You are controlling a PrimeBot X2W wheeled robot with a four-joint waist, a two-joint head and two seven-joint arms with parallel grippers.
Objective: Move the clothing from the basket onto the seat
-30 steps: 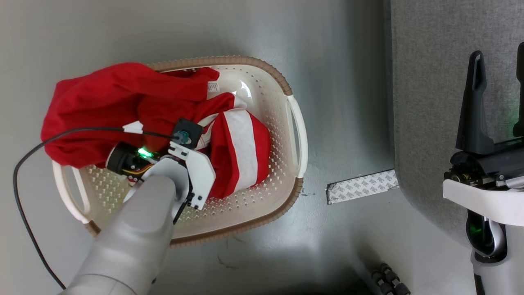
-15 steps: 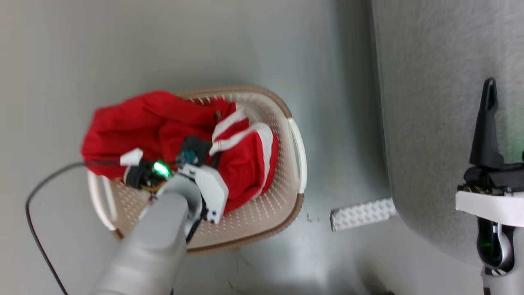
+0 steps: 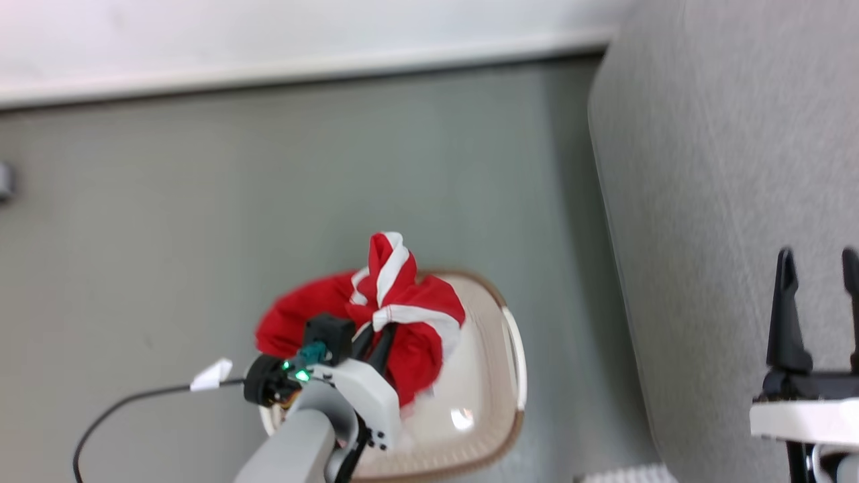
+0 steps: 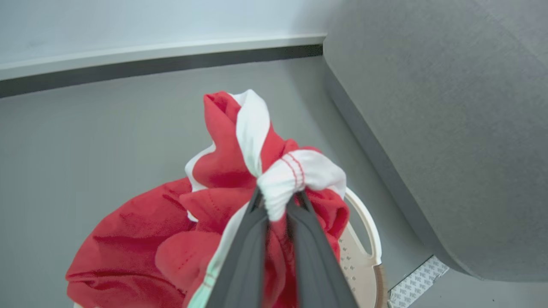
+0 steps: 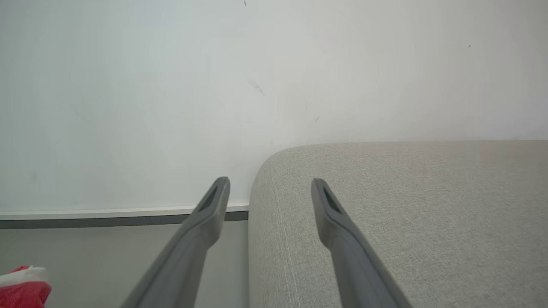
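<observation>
Left wrist view: left jaws clenched on clothing (image 4: 222, 164), seemingly above basket (image 4: 369, 229); head view: right jaws wide apart over seat (image 5: 406, 214).

No legible text, brand or number, repeating grey print on white strip (image 4: 417, 280) too small to read

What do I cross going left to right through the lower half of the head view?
Black cable → red clothing pinched in the left tool → cream basket → grey sofa → right tool, open.
</observation>
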